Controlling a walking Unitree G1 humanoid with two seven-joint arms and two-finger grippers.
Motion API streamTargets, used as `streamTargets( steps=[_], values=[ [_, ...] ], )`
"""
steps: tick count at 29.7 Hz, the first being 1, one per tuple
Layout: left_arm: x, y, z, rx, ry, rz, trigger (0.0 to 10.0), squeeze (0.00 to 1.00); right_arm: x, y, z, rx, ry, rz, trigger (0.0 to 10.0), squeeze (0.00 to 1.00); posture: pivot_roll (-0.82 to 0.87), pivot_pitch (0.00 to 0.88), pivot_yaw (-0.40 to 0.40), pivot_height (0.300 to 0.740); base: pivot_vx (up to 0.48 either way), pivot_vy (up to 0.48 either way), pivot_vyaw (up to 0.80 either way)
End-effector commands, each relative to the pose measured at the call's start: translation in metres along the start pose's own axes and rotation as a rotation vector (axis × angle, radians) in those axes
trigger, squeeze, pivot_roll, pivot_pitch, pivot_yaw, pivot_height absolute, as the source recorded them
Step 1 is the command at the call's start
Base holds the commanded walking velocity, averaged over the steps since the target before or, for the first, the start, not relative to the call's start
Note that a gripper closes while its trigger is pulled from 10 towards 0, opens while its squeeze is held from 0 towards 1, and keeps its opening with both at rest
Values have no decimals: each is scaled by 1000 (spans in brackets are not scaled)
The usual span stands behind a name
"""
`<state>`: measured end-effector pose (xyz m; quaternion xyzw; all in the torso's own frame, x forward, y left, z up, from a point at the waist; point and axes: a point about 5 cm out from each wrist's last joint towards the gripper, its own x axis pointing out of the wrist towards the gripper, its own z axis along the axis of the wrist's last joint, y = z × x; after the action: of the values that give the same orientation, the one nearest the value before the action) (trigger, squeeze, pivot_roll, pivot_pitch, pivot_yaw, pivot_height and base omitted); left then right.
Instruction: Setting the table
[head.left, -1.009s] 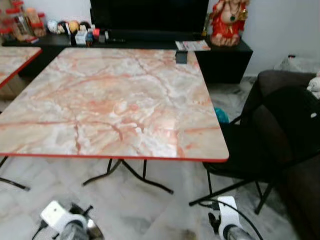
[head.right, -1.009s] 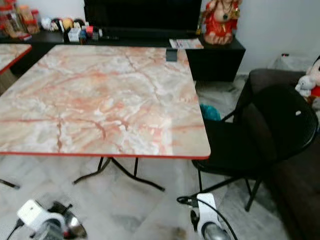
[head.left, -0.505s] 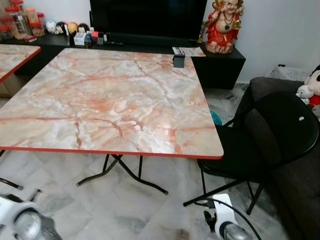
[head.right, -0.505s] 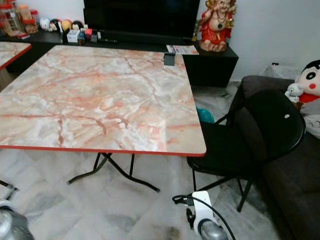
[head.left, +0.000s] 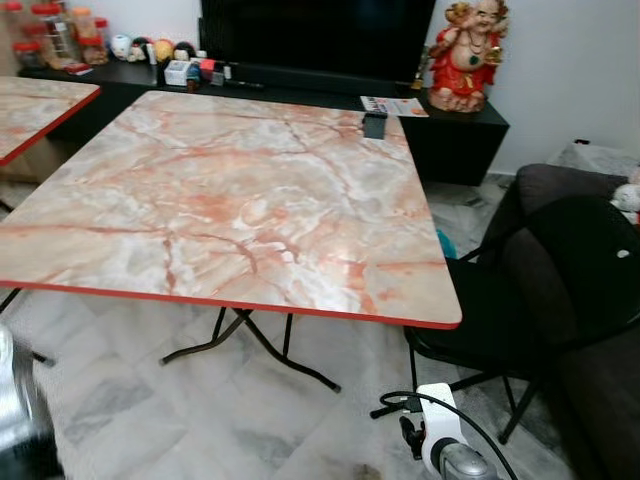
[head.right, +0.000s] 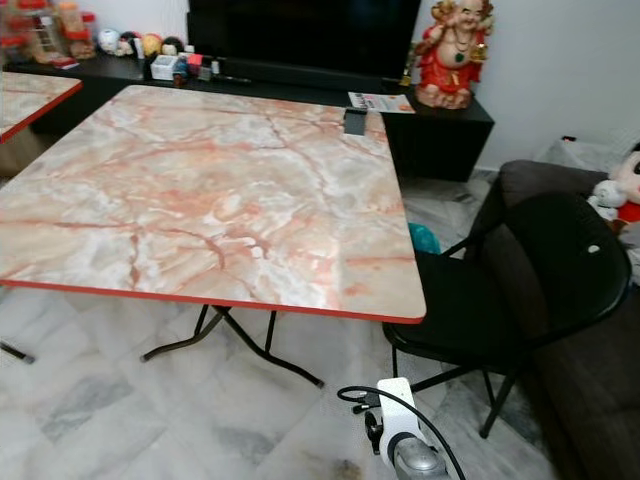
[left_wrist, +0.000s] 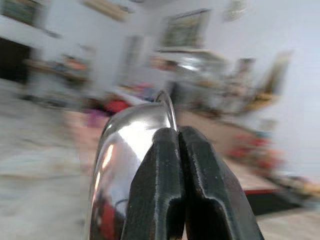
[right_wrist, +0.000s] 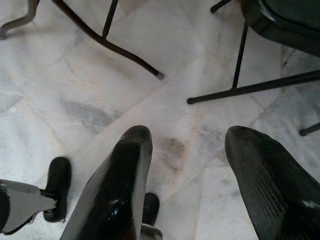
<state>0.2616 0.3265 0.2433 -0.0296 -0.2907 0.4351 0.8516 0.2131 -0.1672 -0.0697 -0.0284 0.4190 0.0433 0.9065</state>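
Note:
A marble-patterned table (head.left: 230, 190) with a red edge stands in front of me; its top holds just a small dark object (head.left: 375, 124) at the far edge. In the blurred left wrist view, my left gripper (left_wrist: 178, 132) is shut on the rim of a shiny steel bowl (left_wrist: 125, 150). A blurred silver part of my left arm (head.left: 12, 400) sits at the lower left of the left eye view. My right gripper (right_wrist: 189, 135) hangs open over the marble floor (right_wrist: 100, 100), with nothing between its fingers. Its wrist (head.left: 440, 450) is low, in front of the table's right corner.
A black folding chair (head.left: 540, 290) stands at the table's right side, with a dark sofa (head.left: 600, 400) and a soft toy (head.right: 625, 190) behind it. A second marble table (head.left: 40, 110) is at the left. A black TV cabinet (head.left: 450, 140) with a red statue (head.left: 470, 55) lines the far wall.
The view has shifted as I move. My left arm with the steel bowl has swung out to the lower left edge of the eye views. The right arm stays low.

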Motion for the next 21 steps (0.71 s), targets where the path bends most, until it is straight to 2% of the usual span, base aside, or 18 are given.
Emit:
streamTargets(
  steps=[1,3,4,6,8,10,11,12,14,17,18,21],
  values=[
    [-4,-27,4,-139,52,-130,10000,0,0,-4,0,14,0,-17,10000,0,63,0,-56,732,0,0,0],
    [-8,-50,6,-303,121,-247,10000,0,-1,-5,0,23,-2,-22,10000,0,58,0,-52,732,0,0,0],
    [-12,-62,3,-425,211,-301,10000,0,-1,-5,0,26,-3,-26,10000,0,57,0,-52,732,0,0,0],
    [-15,-69,-4,-503,281,-310,10000,0,-1,-6,0,28,-2,-28,10000,0,57,0,-52,732,0,0,0],
    [-22,-80,-14,-646,379,-349,10000,0,-1,-6,-1,29,-2,-29,10000,0,43,0,-47,732,0,0,0],
    [-24,-82,-16,-670,391,-354,10000,0,-1,-6,0,30,-2,-29,10000,0,43,0,-47,732,0,0,0],
    [-34,-92,-29,-830,497,-348,10000,0,-1,-7,0,34,-4,-33,10000,0,33,0,-46,732,0,0,0],
    [-38,-95,-34,-884,534,-335,10000,0,-1,-7,0,35,-5,-34,10000,0,33,0,-46,732,0,0,0],
    [-50,-104,-49,-986,628,-318,10000,0,-1,-9,-1,41,-4,-40,10000,0,22,0,-43,732,0,0,0],
    [-62,-112,-63,-1045,714,-287,10000,0,-2,-10,-2,42,-5,-43,10000,0,16,0,-43,732,0,0,0],
    [-70,-116,-70,-1127,768,-270,10000,0,-2,-11,-3,44,-3,-47,10000,0,11,0,-43,732,0,0,0],
    [-77,-119,-77,-1161,810,-258,10000,0,-2,-12,-4,44,-1,-49,10000,0,4,0,-40,732,0,0,0]
  ],
)
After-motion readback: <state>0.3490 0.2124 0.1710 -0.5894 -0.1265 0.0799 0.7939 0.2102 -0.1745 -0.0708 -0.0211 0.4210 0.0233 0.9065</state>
